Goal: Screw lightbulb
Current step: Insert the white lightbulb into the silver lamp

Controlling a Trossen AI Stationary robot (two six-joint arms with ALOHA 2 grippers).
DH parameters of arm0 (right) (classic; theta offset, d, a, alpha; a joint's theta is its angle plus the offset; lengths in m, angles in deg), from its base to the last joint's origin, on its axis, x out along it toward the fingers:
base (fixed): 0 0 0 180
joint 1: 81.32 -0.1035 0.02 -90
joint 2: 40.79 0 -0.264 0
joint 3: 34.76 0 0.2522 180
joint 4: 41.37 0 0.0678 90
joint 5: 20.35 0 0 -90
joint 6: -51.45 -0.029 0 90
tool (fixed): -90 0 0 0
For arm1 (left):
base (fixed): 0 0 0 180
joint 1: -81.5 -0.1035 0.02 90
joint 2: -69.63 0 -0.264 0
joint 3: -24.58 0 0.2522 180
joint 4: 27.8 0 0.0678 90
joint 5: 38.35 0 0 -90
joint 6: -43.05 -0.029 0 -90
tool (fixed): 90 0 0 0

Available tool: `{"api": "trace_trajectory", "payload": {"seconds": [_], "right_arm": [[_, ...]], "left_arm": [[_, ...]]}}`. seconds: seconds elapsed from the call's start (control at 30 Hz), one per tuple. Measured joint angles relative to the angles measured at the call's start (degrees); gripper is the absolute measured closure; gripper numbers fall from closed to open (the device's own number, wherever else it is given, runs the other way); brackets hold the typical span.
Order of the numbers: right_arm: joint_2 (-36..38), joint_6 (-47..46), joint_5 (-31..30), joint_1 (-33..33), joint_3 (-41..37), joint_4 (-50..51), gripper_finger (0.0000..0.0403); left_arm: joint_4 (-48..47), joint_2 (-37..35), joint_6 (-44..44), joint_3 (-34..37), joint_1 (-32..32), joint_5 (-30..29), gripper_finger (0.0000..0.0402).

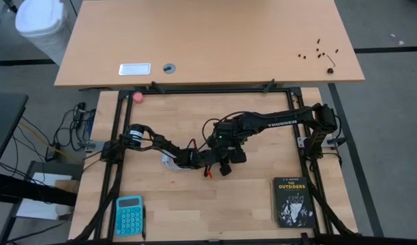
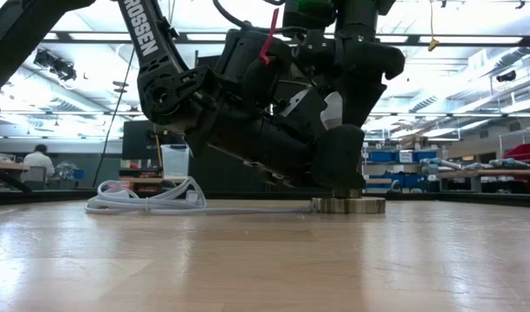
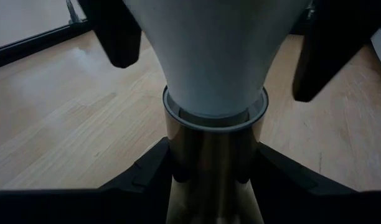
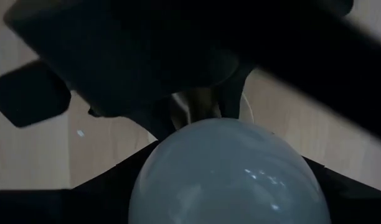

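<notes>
Mid-screwing at frame centre — left gripper pinches the socket, right gripper spread around the bulb — next, regrip and twist.

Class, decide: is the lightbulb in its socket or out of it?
In. The lightbulb's narrow end sits inside the socket's collar, standing upright.

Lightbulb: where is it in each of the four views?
High view: not visible, hidden under the two arms at table centre.
Low view: a sliver of the white frosted lightbulb between dark arm parts, above the round metallic socket.
Left wrist view: top centre, neck seated in the socket.
Right wrist view: globe at bottom centre.
Shared landmark: the socket.
</notes>
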Motion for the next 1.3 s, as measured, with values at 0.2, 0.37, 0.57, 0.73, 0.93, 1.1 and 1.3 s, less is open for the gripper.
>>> {"api": "trace_trajectory", "payload": {"seconds": [0.2, 0.37, 0.57, 0.73, 0.93, 1.1, 1.3], "right_arm": [[0.0, -6.9, 0.4, 0.0, 0.0, 0.1, 0.0134], [0.0, -14.0, 0.6, 0.0, 0.0, 0.2, 0.0133], [0.0, -20.9, 2.2, 0.0, 0.0, 0.1, 0.0131], [0.0, -27.6, 2.2, 0.0, 0.0, 0.0, 0.0136], [0.0, -35.2, 2.2, 0.0, 0.0, -0.1, 0.013], [0.0, -39.4, 2.6, -0.2, -0.3, 0.0, 0.0133], [0.1, -42.2, 4.1, -0.3, -0.6, 0.2, 0.013]], "left_arm": [[0.0, 0.0, 0.1, 0.0, 0.0, 0.0, 0.0218], [0.0, 0.0, 0.1, 0.0, 0.0, -0.1, 0.0218], [-0.1, 0.0, 0.1, 0.0, 0.0, -0.1, 0.0218], [-0.2, 0.0, 0.1, 0.0, 0.0, -0.1, 0.0218], [-0.2, 0.0, 0.1, 0.0, 0.0, 0.1, 0.0218], [-0.2, 0.0, 0.1, 0.0, 0.0, 0.2, 0.0218], [-0.3, 0.0, -0.1, 0.0, 0.0, 0.4, 0.0218]]}}
